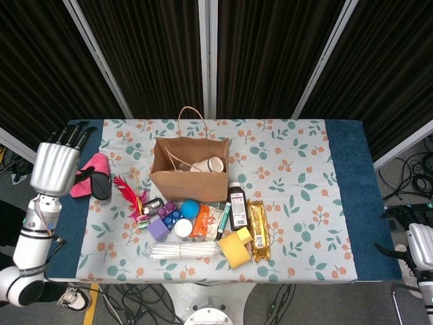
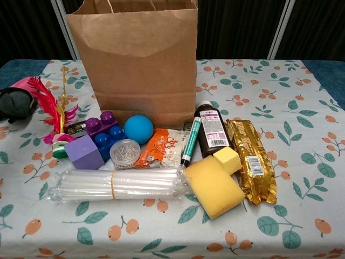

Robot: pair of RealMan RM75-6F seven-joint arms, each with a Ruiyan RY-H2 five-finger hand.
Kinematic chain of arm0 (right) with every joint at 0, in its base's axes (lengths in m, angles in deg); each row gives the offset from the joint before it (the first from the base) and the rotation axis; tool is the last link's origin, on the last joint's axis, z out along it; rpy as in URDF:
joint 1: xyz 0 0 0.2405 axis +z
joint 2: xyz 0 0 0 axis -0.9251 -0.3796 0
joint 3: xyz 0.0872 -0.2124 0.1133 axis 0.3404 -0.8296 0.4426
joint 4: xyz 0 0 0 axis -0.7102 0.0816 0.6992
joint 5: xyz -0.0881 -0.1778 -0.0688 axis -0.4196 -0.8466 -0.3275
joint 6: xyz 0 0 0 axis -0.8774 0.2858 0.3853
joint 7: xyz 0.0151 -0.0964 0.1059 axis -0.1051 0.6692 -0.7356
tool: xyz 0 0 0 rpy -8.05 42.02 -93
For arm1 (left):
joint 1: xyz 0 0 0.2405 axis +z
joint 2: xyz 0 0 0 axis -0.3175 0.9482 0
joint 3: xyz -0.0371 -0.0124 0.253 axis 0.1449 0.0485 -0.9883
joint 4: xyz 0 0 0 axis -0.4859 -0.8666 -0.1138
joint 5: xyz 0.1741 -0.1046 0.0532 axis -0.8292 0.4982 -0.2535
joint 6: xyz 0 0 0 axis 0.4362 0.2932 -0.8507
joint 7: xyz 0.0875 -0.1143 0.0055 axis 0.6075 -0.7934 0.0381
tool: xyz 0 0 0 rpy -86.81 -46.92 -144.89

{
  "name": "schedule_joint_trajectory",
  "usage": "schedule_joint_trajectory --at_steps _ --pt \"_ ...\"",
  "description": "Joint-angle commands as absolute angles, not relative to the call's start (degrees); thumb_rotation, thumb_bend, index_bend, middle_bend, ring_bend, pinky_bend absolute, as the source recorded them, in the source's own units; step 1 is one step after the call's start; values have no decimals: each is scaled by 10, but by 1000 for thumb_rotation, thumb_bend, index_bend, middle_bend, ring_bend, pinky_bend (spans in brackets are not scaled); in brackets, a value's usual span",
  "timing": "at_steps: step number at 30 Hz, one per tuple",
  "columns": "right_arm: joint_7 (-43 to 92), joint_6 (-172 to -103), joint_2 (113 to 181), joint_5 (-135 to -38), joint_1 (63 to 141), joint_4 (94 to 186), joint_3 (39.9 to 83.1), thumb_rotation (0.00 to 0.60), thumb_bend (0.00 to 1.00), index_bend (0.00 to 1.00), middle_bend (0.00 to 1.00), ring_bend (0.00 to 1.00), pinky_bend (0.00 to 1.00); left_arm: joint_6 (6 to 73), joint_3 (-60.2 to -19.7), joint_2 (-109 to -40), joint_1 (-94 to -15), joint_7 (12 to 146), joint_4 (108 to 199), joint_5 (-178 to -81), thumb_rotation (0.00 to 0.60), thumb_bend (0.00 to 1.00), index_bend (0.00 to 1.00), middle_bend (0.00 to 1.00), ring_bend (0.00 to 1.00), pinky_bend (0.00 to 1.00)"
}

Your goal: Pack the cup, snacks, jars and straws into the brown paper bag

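The brown paper bag [image 1: 188,181] [image 2: 141,59] stands open at mid-table with a paper cup [image 1: 211,164] lying inside. In front of it lie a bundle of clear straws [image 1: 183,251] [image 2: 116,184], an orange snack packet [image 1: 203,221] [image 2: 159,155], a gold snack bar [image 1: 258,230] [image 2: 250,161], a small clear-lidded jar [image 1: 183,227] [image 2: 125,153] and a brown bottle [image 1: 237,205] [image 2: 210,130]. My left hand [image 1: 55,162] is raised over the table's left edge, fingers spread, holding nothing. Part of my right arm [image 1: 421,247] shows off the table's right end; its fingers are unclear.
A yellow sponge [image 2: 214,184], green marker [image 2: 191,141], blue ball [image 2: 139,128], purple blocks [image 2: 85,151] and red feather [image 2: 46,100] crowd the same cluster. A pink cloth with a black eye mask [image 1: 91,177] lies at the left. The table's far right holds nothing.
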State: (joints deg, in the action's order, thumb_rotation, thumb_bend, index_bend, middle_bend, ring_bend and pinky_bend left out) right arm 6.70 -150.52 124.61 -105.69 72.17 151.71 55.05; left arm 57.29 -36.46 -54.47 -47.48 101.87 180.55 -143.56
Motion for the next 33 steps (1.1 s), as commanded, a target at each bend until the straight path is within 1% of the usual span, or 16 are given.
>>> schedule_joint_trajectory --at_steps 1,3,6,10,12,14,17,20,24,27,33 --pt "83 -1514 1238 -1068 724 1535 551 600 7 362 253 128 237 563 -415 -531 -430 980 1806 -1416 600 124 289 292 255 336" --pt "97 -1521 1233 -1077 725 1551 550 600 6 361 253 128 238 552 -438 -536 -413 960 1795 -1423 600 120 289 286 246 323" --pt "113 -1531 1225 -1095 728 1582 550 600 1 362 253 128 238 547 -460 -548 -392 936 1774 -1431 600 113 289 284 241 313" --pt "138 -1541 1203 -1133 740 1653 549 600 0 362 257 135 240 542 -470 -557 -372 915 1757 -1421 600 107 289 284 234 305" --pt "173 -1544 1200 -1156 748 1694 550 600 0 362 264 142 244 541 -472 -558 -363 904 1751 -1419 600 108 288 283 233 304" --pt "213 -1533 1202 -1174 761 1729 550 600 0 362 271 148 250 542 -473 -560 -357 896 1746 -1421 600 107 284 284 233 303" --pt "288 -1487 1219 -1190 792 1782 550 600 0 362 276 152 254 547 -474 -563 -348 886 1740 -1429 600 107 273 284 233 302" --pt "365 -1418 1255 -1170 832 1815 556 600 0 362 277 155 256 549 -477 -564 -340 875 1738 -1438 600 107 240 283 227 299" --pt "466 -1333 1329 -1094 889 1825 574 600 0 357 277 155 255 552 -486 -565 -326 865 1736 -1451 600 108 208 283 219 295" --pt "527 -1301 1393 -1045 924 1812 584 600 0 335 276 155 256 564 -491 -569 -313 855 1729 -1461 600 106 208 282 219 294" --pt "597 -1276 1518 -960 976 1747 596 600 0 300 275 150 257 594 -499 -570 -284 833 1720 -1487 600 106 208 260 210 293"
